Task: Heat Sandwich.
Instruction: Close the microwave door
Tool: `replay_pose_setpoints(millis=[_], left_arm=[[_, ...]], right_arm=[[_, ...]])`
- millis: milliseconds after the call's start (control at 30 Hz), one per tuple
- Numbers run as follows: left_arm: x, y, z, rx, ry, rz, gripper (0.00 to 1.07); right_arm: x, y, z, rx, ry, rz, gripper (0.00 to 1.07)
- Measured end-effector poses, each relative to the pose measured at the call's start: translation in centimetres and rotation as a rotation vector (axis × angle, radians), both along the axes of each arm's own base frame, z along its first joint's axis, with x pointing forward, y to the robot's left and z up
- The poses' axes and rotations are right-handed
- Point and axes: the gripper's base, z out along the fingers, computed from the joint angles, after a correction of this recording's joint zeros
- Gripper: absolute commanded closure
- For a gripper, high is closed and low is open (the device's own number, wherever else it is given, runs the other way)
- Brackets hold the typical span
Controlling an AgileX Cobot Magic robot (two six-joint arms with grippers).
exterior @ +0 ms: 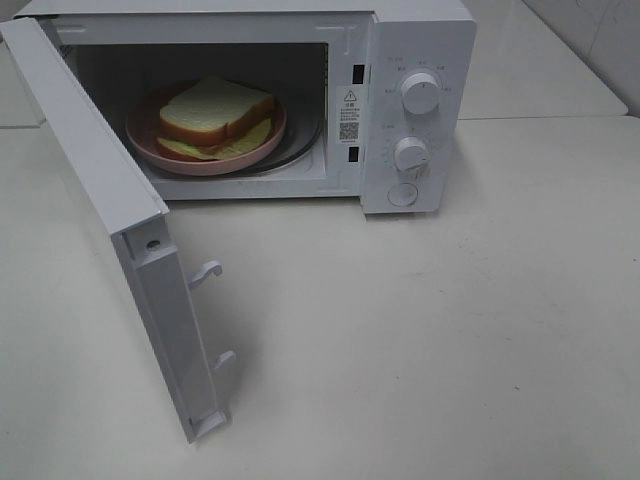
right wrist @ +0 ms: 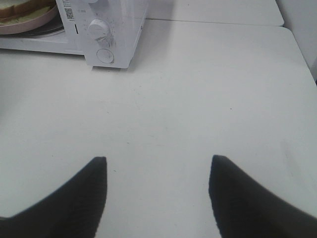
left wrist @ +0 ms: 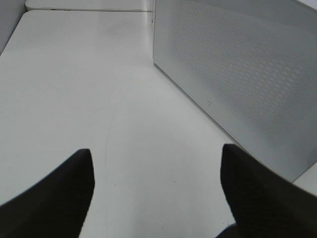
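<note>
- Left hand: fingers spread wide, holding nothing, over bare tabletop. A white perforated panel stands near it, probably the outer face of the door.
- Right hand: fingers likewise spread, empty, well apart from the microwave, which it faces from the control side.
- Neither hand shows in the high view, and neither touches anything.
- Sandwich: lies on the plate, which sits inside the microwave cavity.
- Door: swung fully open to the left.
- Dials: two knobs on the front panel with a round button below them. Their settings are too small to read.
- Assessment: loading appears done.
- Outstanding, as judged: shut the door, then turn the timer to start heating. The left hand looks better placed for the door, the right for the knobs.
</note>
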Motion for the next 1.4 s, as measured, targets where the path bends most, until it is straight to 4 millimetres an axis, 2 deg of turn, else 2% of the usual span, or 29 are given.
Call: replay_pose_setpoints(millis=[1033,1167,1267,1300,1400], left_arm=[[0.0,0.0,0.1,-0.002,-0.002,-0.001,0.38],[0.0,0.0,1.3,-0.01,-0.097,0.0,0.38],[0.3,0.2,2.7,0.006,-0.249,0.021,0.38],[0.8,0.3,3.3,0.021,-0.317,0.032,0.38],[1.7,0.4,3.4,0.034,-0.343,0.039,0.38]], right_arm=[[0.0,0.0,0.0,0.0,0.0,0.0,0.47],[0.0,0.0,0.0,0.0,0.0,0.0,0.47],[0.0,0.0,0.0,0.0,0.0,0.0,0.47],[0.0,0.0,0.0,0.0,0.0,0.0,0.47],[0.0,0.0,0.0,0.0,0.0,0.0,0.47]])
